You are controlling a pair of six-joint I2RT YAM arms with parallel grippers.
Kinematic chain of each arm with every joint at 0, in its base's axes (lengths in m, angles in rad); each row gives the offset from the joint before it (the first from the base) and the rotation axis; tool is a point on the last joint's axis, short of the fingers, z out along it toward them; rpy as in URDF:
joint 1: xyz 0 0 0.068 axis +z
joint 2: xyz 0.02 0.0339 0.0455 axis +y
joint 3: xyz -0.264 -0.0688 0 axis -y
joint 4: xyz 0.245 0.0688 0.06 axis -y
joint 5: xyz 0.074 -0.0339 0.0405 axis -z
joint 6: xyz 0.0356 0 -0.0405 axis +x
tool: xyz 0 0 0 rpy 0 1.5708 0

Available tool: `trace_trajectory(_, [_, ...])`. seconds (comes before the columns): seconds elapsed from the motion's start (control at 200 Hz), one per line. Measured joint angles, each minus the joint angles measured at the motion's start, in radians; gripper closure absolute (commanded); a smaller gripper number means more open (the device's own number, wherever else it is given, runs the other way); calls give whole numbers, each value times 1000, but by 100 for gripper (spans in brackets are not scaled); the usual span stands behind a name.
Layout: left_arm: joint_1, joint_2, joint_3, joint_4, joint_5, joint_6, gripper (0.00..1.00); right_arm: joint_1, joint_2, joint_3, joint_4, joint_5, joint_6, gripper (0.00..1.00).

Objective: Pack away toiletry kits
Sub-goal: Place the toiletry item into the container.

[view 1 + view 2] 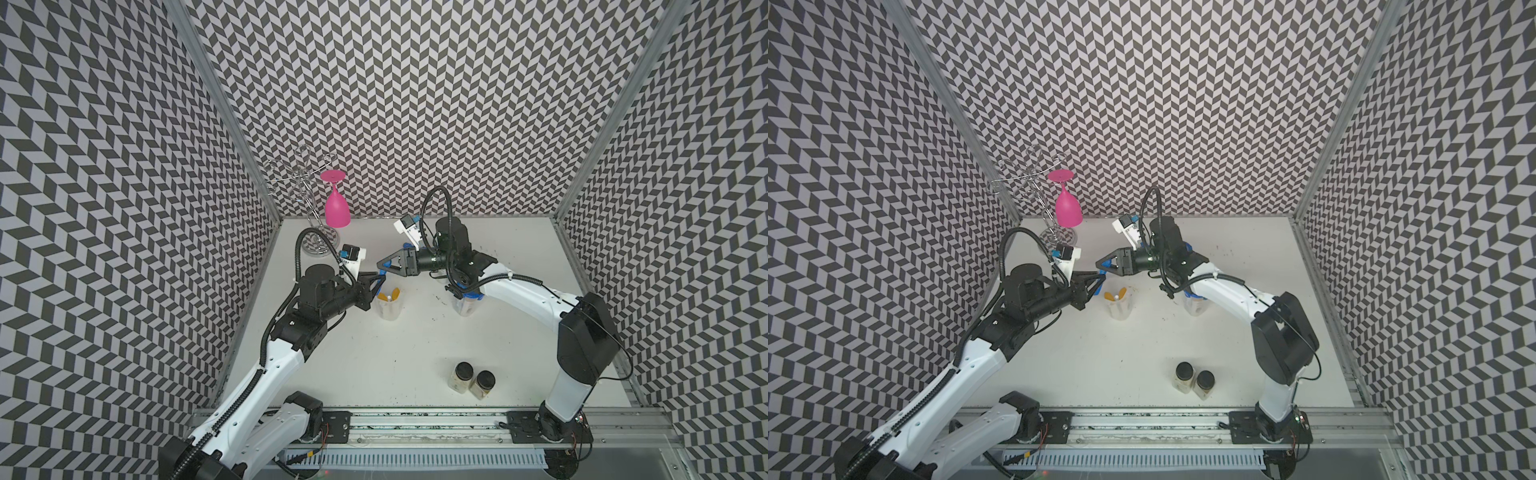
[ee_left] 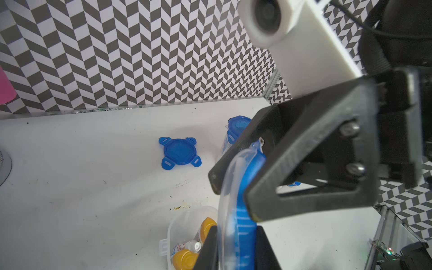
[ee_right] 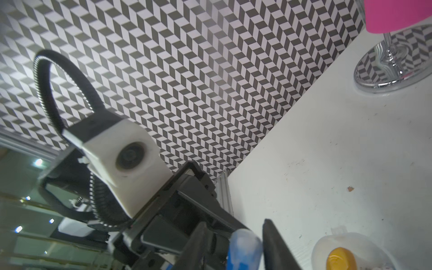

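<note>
White bench (image 1: pixel 374 365), listed near to far.
5 o'clock, near edge: two black-capped jars (image 1: pixel 464 371).
Centre: open tub (image 1: pixel 388 309) holding gold-capped bottles (image 2: pixel 187 258).
Above its 11 o'clock rim: toothbrush (image 2: pixel 238 210), pinched by left hand (image 1: pixel 378 276). Right hand (image 1: pixel 380 265) flanks it closely; whether it grips cannot be told.
Far 11 o'clock: pink glass (image 1: pixel 336 205).

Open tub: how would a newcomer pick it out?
Start at the white table, towards the back, left of centre. A clear tub stands there upright. Unlike the lidded tub under the right arm, it has no blue lid and shows gold caps.
</note>
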Motion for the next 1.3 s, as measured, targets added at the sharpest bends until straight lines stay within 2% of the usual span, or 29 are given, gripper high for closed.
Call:
trace_trajectory(0.115, [0,-4,-4,-4,-10,0,97,3,16,6,-6,4,9,96])
trace_trajectory(0.16, [0,-5,-8,-2,-16,-2,92,3,22,13,-9,1,5,100])
trace_trajectory(0.215, [0,-7,-14,-2,-20,-3,75,5,26,20,-21,1,-2,100])
trace_trajectory(0.33, [0,-9,-16,-3,-30,-12,23,6,27,54,-87,28,-56,100])
trace_trajectory(0.391, [8,-10,-16,-11,-34,-22,8,8,27,87,-137,70,-110,100])
trace_trajectory(0.446, [31,-14,-16,-26,-31,-36,1,16,27,121,-194,138,-184,100])
trace_trajectory(0.606, [146,-16,-16,-114,-7,-87,1,37,27,187,-322,363,-361,100])
trace_trajectory(0.726, [169,6,-15,-209,-14,-111,0,45,27,163,-359,475,-434,100])
trace_trajectory(1.011, [263,18,-15,-255,-19,-155,0,81,61,142,-385,603,-531,100])
trace_trajectory(1.297, [278,48,-15,-240,-8,-166,1,118,86,111,-383,682,-591,100])
